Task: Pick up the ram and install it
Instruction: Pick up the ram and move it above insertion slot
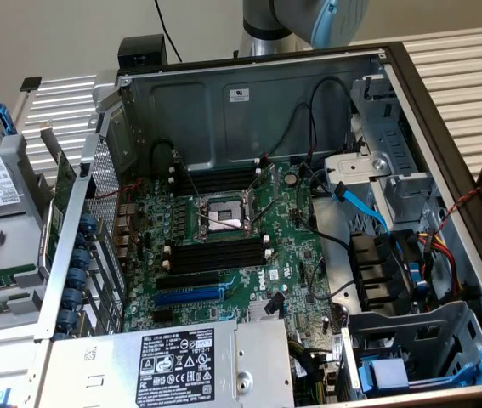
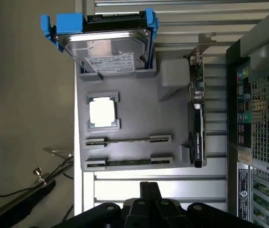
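Two thin green ram sticks stand on edge in holders on a grey tray (image 2: 134,85): one ram stick (image 2: 127,140) lies farther from my gripper and the other ram stick (image 2: 127,162) nearer. My gripper (image 2: 149,186) hovers just off the tray's edge, short of the nearer stick, with its black fingers (image 2: 144,190) shut together on nothing. In the exterior view the sticks (image 1: 2,277) lie at the far left, outside the open computer case. Inside the case the motherboard (image 1: 292,255) has black memory sockets (image 1: 215,255) beside the CPU socket (image 1: 222,212).
The tray also carries a hard drive in a blue bracket (image 2: 106,42), a CPU chip (image 2: 102,112) and an expansion card (image 2: 197,118) on edge. The case's perforated back wall (image 2: 262,118) stands beside the tray. A power supply (image 1: 172,361), cables and drive cages (image 1: 411,340) crowd the case.
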`<state>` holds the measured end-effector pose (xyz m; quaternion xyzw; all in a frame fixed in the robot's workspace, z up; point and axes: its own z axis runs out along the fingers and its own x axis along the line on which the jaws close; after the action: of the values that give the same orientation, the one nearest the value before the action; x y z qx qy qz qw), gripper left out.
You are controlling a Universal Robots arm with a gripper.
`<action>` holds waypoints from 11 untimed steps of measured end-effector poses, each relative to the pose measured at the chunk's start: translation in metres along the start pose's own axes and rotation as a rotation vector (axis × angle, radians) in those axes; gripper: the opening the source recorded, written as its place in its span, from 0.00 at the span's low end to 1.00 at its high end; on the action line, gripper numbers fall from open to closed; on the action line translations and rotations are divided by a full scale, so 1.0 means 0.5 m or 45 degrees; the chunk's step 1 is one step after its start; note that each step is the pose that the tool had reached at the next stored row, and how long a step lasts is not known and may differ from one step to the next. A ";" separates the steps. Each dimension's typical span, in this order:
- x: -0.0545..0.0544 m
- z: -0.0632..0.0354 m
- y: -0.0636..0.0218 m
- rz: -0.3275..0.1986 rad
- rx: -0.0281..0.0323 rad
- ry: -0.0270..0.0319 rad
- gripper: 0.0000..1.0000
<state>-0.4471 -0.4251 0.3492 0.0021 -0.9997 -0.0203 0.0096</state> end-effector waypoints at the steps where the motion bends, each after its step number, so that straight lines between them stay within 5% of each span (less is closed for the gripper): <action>1: 0.000 0.000 0.000 -0.022 0.0004 0.0008 0.11; 11: 0.000 0.002 0.001 -0.253 0.0049 0.0104 0.11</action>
<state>-0.4471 -0.4247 0.3484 0.1013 -0.9946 -0.0192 0.0116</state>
